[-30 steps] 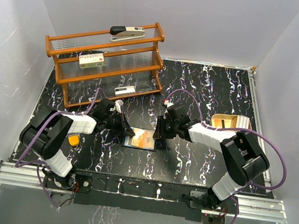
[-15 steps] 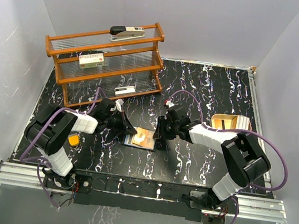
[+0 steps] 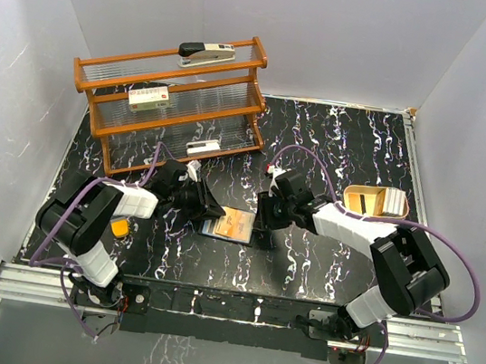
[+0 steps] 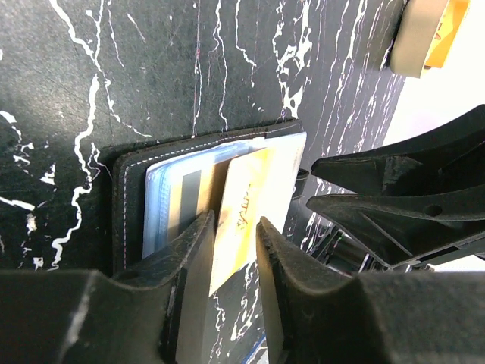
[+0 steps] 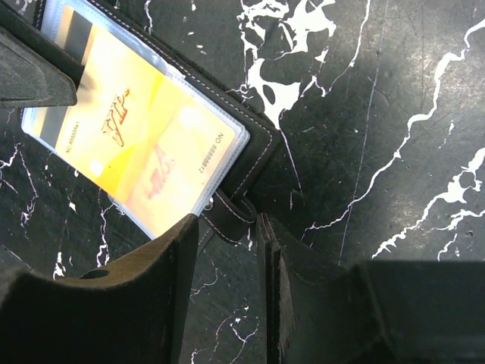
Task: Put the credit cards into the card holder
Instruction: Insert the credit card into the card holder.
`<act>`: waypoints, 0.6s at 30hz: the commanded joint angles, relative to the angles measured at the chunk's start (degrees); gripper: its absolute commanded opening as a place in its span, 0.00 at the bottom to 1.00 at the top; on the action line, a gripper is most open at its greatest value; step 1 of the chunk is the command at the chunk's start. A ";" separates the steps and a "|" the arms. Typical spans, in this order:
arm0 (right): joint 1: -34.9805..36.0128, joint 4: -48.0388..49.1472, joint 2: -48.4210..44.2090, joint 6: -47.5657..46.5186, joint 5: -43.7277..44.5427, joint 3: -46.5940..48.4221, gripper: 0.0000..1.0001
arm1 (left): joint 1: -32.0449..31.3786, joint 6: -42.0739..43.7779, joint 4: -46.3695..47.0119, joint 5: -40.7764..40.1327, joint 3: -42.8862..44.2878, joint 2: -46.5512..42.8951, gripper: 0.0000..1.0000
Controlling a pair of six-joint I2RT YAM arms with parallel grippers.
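Note:
The card holder [image 3: 211, 229] lies open on the black marble table between my two grippers, black outside [image 4: 129, 197] with a bluish clear sleeve inside. One orange credit card [image 5: 136, 129] printed with red letters sits in that sleeve. A dark band crosses its far end, and I cannot tell whether that is a second card. My left gripper [image 4: 235, 220] hovers over the card's near corner [image 4: 246, 197], fingers slightly apart and not pinching it. My right gripper [image 5: 227, 220] is at the holder's other edge, open, with the black snap strap [image 5: 231, 212] lying between its fingertips.
A wooden rack [image 3: 172, 103] stands at the back left with a stapler [image 3: 208, 51] on top and small boxes on its shelves. A tan tray [image 3: 373, 200] sits behind the right arm. A small orange block [image 3: 120, 228] lies by the left arm.
My left gripper's jaws have parted from shut and let go of the orange card, which now lies in the holder. The right jaws widened slightly. Both arms barely moved.

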 commanded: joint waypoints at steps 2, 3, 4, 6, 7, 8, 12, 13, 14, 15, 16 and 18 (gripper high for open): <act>0.27 2.22 -2.00 -3.24 -3.35 -0.41 0.35 | 0.34 1.83 -4.25 -0.97 0.25 -2.35 0.31; 0.22 2.81 -1.70 -2.85 -3.69 -0.83 0.35 | 0.34 1.71 -4.00 -0.84 0.03 -2.22 0.31; 0.22 3.36 -1.41 -2.50 -3.96 -1.05 0.35 | 0.35 1.55 -3.51 -0.50 -0.19 -1.95 0.32; 0.27 4.44 -0.76 -1.93 -4.64 -1.50 0.35 | 0.26 0.84 -2.15 0.26 -0.73 -1.45 0.31; 0.26 4.82 -0.48 -1.61 -4.99 -1.64 0.35 | 0.21 0.44 -1.44 0.63 -0.96 -1.14 0.29; 0.20 5.10 -0.18 -1.38 -5.21 -1.72 0.35 | 0.17 0.15 -0.96 0.91 -1.21 -0.92 0.27; 0.34 6.15 0.67 -0.58 -6.08 -1.99 0.34 | -0.42 -0.41 0.43 1.08 -1.47 -0.23 0.24; 0.40 6.40 0.72 -0.36 -6.42 -2.05 0.34 | -0.65 -0.61 0.59 1.10 -1.48 -0.04 0.23; 0.55 6.63 0.96 -0.22 -6.64 -2.09 0.34 | -0.89 -0.77 0.72 1.10 -1.43 0.02 0.23; 0.73 6.90 1.07 0.01 -6.79 -2.17 0.34 | -1.15 -0.82 0.74 1.06 -1.20 0.25 0.22; 0.93 7.13 1.15 0.22 -6.86 -2.18 0.34 | -1.41 -0.82 0.59 1.09 -1.03 0.44 0.22; 1.49 7.50 1.43 0.62 -6.88 -2.12 0.34 | -1.94 -0.95 0.56 1.08 -0.70 0.70 0.19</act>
